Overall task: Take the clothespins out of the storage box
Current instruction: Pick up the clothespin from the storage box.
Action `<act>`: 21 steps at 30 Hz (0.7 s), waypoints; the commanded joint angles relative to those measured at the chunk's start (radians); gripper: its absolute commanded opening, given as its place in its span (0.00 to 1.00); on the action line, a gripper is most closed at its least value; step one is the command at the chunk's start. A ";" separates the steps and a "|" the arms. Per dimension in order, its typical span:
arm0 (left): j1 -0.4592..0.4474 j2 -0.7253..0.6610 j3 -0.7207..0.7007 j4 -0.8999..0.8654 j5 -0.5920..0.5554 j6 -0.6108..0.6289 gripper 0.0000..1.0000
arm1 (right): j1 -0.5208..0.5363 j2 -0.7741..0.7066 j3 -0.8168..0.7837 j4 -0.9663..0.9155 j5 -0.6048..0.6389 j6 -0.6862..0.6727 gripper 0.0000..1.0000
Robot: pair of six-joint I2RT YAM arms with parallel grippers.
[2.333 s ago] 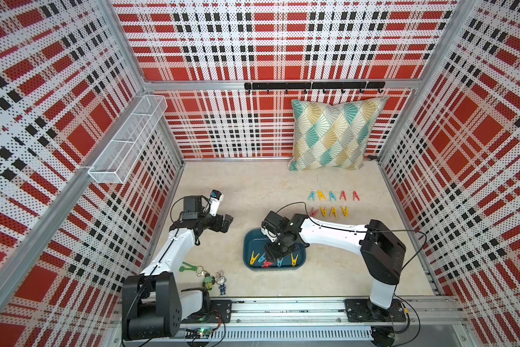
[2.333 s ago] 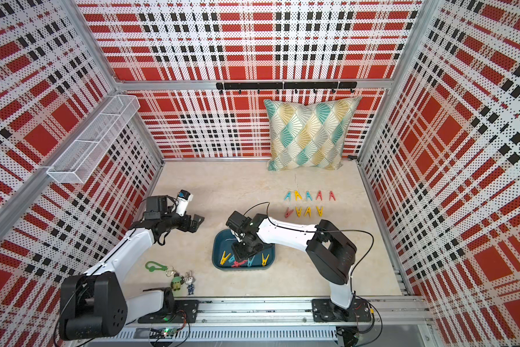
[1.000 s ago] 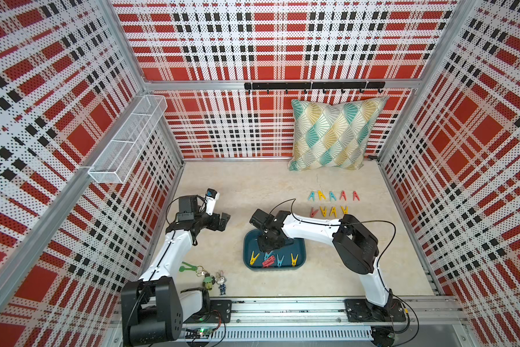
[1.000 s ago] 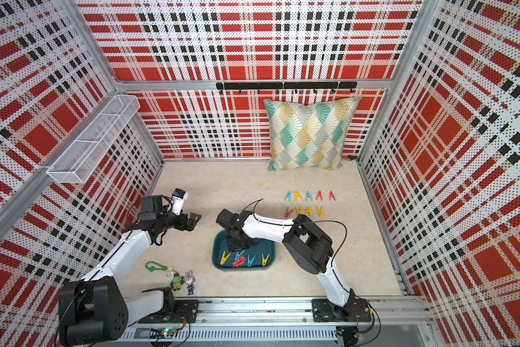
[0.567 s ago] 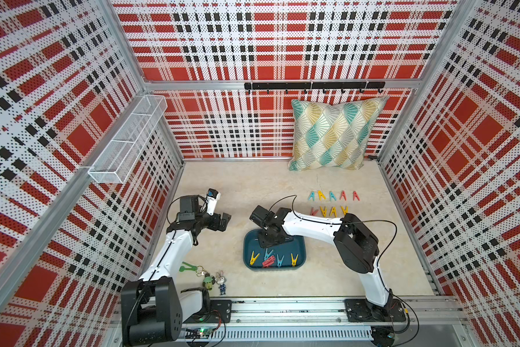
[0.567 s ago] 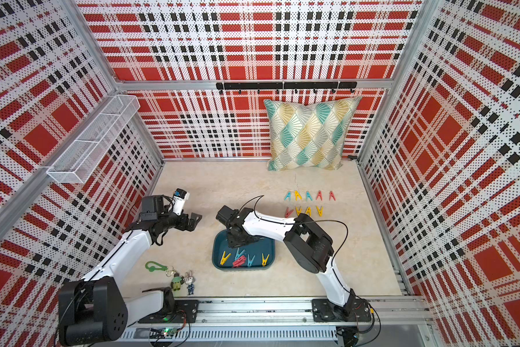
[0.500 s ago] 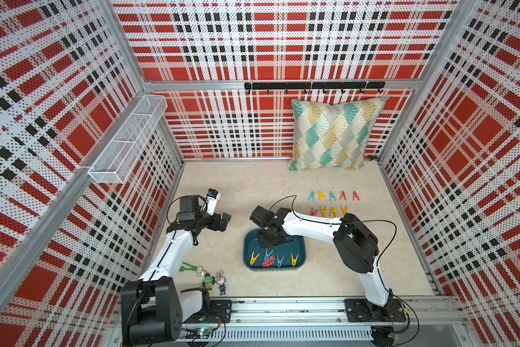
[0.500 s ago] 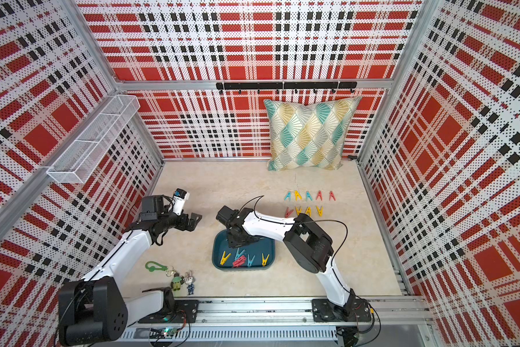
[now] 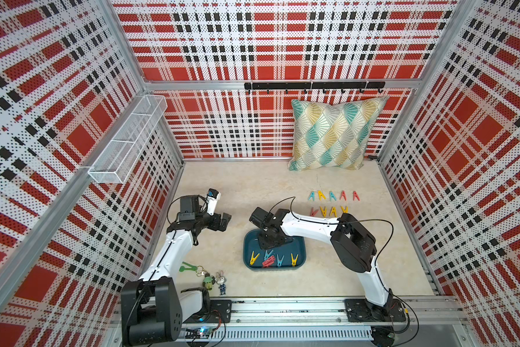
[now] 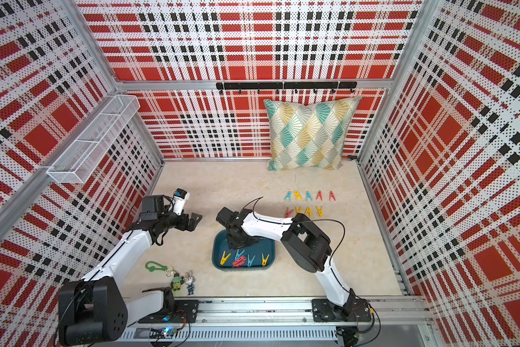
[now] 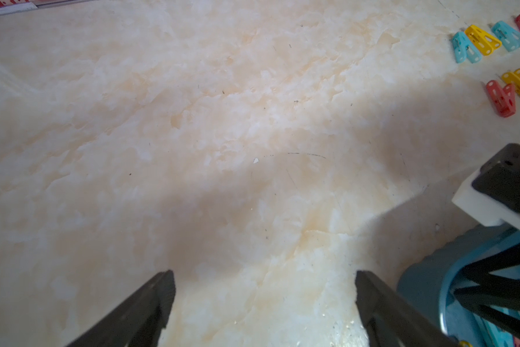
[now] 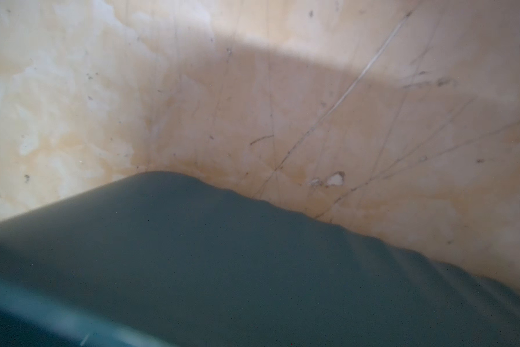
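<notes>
Several clothespins in storage box, just beside right gripper | opening unclear | left gripper wide, empty

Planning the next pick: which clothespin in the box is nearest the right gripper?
The teal clothespin between the red one and the right gripper; the others lie farther off.

A pillow is leaned on the back wall under a hook rail, mesh basket is hung on a side wall, green clip with figurines is laid on the table.
</notes>
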State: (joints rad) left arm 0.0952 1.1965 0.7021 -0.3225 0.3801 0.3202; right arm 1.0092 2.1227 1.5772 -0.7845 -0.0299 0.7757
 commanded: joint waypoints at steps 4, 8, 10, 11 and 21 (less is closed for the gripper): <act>-0.005 -0.023 -0.003 0.015 -0.004 0.005 1.00 | 0.009 0.029 -0.013 -0.013 0.001 0.013 0.25; -0.005 -0.024 -0.003 0.016 -0.006 0.005 1.00 | 0.009 0.013 -0.011 -0.013 0.003 0.015 0.20; -0.005 -0.024 -0.002 0.016 -0.007 0.005 1.00 | 0.009 0.007 -0.009 -0.015 0.008 0.014 0.15; -0.005 -0.026 -0.002 0.015 -0.008 0.005 1.00 | 0.008 0.005 -0.009 -0.015 0.010 0.014 0.14; -0.005 -0.033 -0.001 0.016 -0.009 0.003 1.00 | 0.009 -0.024 -0.002 -0.007 0.034 0.020 0.01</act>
State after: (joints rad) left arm 0.0944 1.1843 0.7021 -0.3225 0.3767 0.3199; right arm 1.0103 2.1227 1.5772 -0.7849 -0.0200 0.7876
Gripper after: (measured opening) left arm 0.992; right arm 0.064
